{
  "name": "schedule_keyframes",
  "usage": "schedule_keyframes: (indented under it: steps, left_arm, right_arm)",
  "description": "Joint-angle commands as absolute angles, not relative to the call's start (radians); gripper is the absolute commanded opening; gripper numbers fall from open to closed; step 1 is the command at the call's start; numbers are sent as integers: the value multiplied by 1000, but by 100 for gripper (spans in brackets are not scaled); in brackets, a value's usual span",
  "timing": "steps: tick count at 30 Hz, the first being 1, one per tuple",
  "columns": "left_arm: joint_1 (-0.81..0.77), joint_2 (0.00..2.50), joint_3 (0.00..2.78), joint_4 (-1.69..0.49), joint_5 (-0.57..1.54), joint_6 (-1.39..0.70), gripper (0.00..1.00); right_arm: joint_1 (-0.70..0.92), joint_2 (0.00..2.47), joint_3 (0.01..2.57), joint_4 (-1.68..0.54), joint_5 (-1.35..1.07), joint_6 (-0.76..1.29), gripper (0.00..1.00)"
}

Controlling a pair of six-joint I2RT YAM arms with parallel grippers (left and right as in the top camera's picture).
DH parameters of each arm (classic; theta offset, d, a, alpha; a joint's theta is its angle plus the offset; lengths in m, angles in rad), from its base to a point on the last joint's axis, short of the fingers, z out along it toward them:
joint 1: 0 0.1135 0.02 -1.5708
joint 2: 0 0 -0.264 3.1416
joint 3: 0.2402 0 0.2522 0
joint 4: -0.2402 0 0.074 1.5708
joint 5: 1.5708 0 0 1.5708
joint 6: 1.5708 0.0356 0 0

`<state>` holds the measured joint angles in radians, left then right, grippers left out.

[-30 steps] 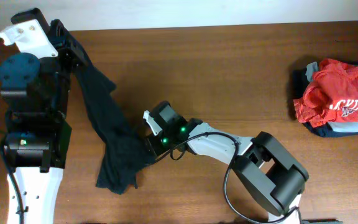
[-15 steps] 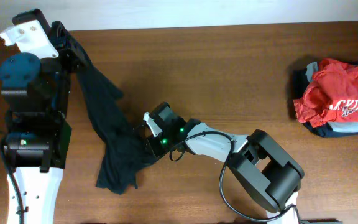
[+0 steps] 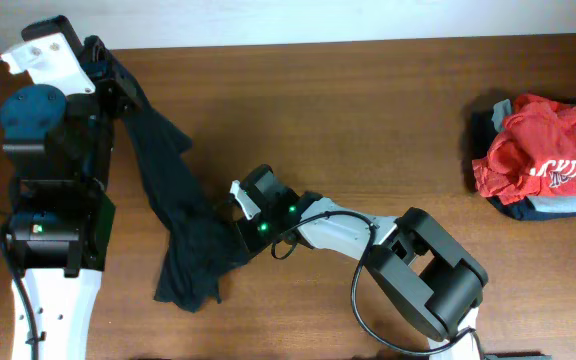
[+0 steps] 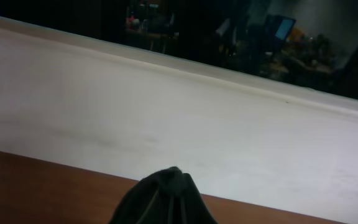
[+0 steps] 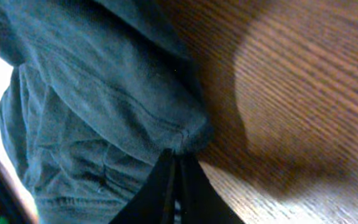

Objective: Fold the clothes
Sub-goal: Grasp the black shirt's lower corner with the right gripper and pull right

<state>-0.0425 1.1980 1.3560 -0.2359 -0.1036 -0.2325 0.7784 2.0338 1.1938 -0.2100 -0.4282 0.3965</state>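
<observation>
Black T-shirt: strung in a rumpled band across the counter, from the far left corner down to a heap near the front edge.
Step in hand: not folding yet, by my reckoning; both arms have hold of the cloth to lift and spread it.
Left gripper: pressed together on a bunched tip of fabric, though its fingers barely show.
Right gripper: pinching a hem fold at the heap's right edge.
Next move: likely calls for drawing the pinches apart to flatten it.
</observation>
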Motion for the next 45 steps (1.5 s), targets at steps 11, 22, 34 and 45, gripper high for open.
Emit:
schedule_keyframes:
  steps: [11,22,34,45]
  left_arm:
    - [-36,1190,1375,-257,-126,-231,1]
    - [-36,1190,1375,-284,-162,-230,1]
    - [-25,1190,1375,-386,-289,-186,1]
    - [5,1171,1375,-521,-296,-186,1]
  right_arm:
    - [646,1965,1479,-585,-298,264,4]
    - [492,1949,1887,-1122,-297,104,4]
    - [311,1865,1959,-1320,-278,59,4]
    - [131,1583,1993,-1394,-276,59,4]
